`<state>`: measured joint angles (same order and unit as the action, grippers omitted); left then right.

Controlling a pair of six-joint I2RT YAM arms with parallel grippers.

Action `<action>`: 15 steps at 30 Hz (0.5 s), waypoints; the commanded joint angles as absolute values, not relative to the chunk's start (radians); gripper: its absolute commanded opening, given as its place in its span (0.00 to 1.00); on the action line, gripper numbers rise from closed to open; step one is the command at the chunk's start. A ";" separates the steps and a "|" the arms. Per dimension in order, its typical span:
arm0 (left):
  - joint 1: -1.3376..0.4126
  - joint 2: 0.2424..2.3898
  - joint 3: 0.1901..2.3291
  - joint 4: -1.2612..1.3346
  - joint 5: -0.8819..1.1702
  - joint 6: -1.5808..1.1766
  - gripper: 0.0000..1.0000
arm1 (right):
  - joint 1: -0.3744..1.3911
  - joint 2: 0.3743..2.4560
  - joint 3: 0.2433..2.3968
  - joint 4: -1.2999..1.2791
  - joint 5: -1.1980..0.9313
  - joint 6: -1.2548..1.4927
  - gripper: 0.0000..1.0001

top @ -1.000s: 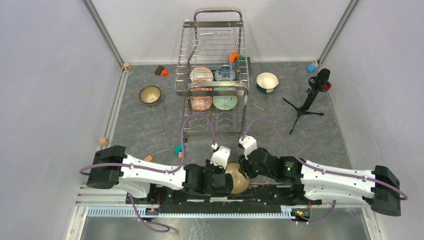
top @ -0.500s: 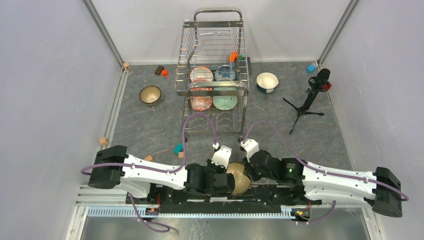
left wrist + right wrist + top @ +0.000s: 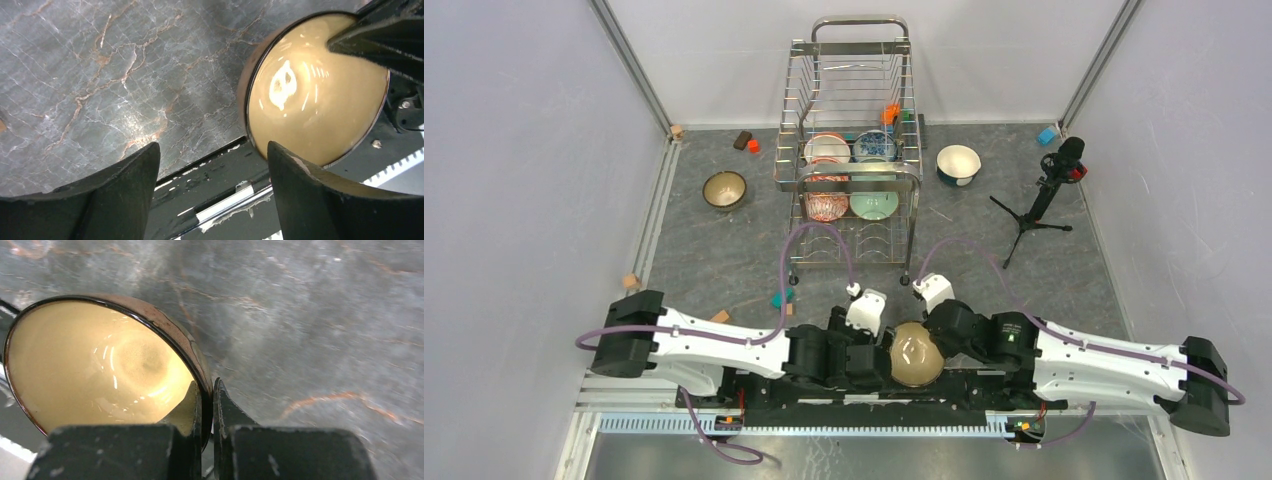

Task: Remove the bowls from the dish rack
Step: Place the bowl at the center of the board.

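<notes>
Grip: right hand [image 3: 206, 390] is closed tight on the rim of the tan bowl [image 3: 100, 365], one finger inside and one outside. The left hand [image 3: 211, 150] is wide open and holds nothing, just beside the bowl. The bowl sits well in front of the dish rack [image 3: 859, 173], at the table's [image 3: 724, 250] near edge.

Judgement: a rim pinch lets the bowl pivot. Move slowly, keep it level, and lower it onto bare table right of the rack. Open only once the base rests.

The dish rack [image 3: 860, 175] is set at the middle of the table's [image 3: 714, 260] far edge, with four bowls [image 3: 828, 148] held in it, two behind two. A left bowl [image 3: 724, 189] and a right bowl [image 3: 958, 164] are placed beside it; a near bowl [image 3: 917, 355] is found over the near edge.
</notes>
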<state>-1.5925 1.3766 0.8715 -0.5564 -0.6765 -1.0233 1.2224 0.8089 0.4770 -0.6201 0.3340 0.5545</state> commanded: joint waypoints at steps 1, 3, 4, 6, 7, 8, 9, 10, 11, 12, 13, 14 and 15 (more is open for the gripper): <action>-1.592 1.269 0.883 -0.593 -0.697 -1.008 0.88 | 1.226 0.775 0.623 -0.730 0.504 0.556 0.00; -1.593 1.221 0.872 -0.602 -0.697 -1.005 0.92 | 1.220 0.778 0.653 -0.777 0.572 0.564 0.00; -1.592 1.199 0.865 -0.606 -0.699 -1.006 0.94 | 1.211 0.785 0.666 -0.793 0.605 0.561 0.00; -1.592 1.147 0.844 -0.613 -0.715 -1.010 0.97 | 1.170 0.799 0.687 -0.801 0.637 0.540 0.00; -1.593 1.121 0.836 -0.623 -0.727 -1.017 0.98 | 1.144 0.807 0.694 -0.792 0.638 0.527 0.00; -1.593 1.100 0.831 -0.639 -0.747 -1.028 0.99 | 1.115 0.813 0.700 -0.784 0.647 0.514 0.00; -1.592 1.075 0.825 -0.653 -0.763 -1.033 0.99 | 1.072 0.819 0.706 -0.773 0.656 0.496 0.00; -1.592 1.053 0.819 -0.663 -0.777 -1.038 1.00 | 1.030 0.819 0.708 -0.760 0.652 0.479 0.00; -1.591 1.036 0.811 -0.671 -0.787 -1.042 1.00 | 0.971 0.817 0.707 -0.738 0.635 0.459 0.00; -1.591 1.017 0.804 -0.674 -0.793 -1.044 1.00 | 0.921 0.811 0.704 -0.712 0.621 0.444 0.00; -1.592 1.002 0.796 -0.674 -0.798 -1.045 1.00 | 0.881 0.808 0.699 -0.696 0.616 0.433 0.00; -1.591 0.988 0.789 -0.674 -0.803 -1.046 1.00 | 0.838 0.807 0.698 -0.680 0.617 0.428 0.00; -1.592 0.978 0.782 -0.677 -0.809 -1.050 1.00 | 0.797 0.805 0.696 -0.670 0.615 0.431 0.00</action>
<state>-1.5925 1.0248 0.8089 -0.6518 -0.7303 -1.0203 0.9176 0.8265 0.6453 -0.8009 0.5659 0.4641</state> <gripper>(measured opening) 0.993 0.051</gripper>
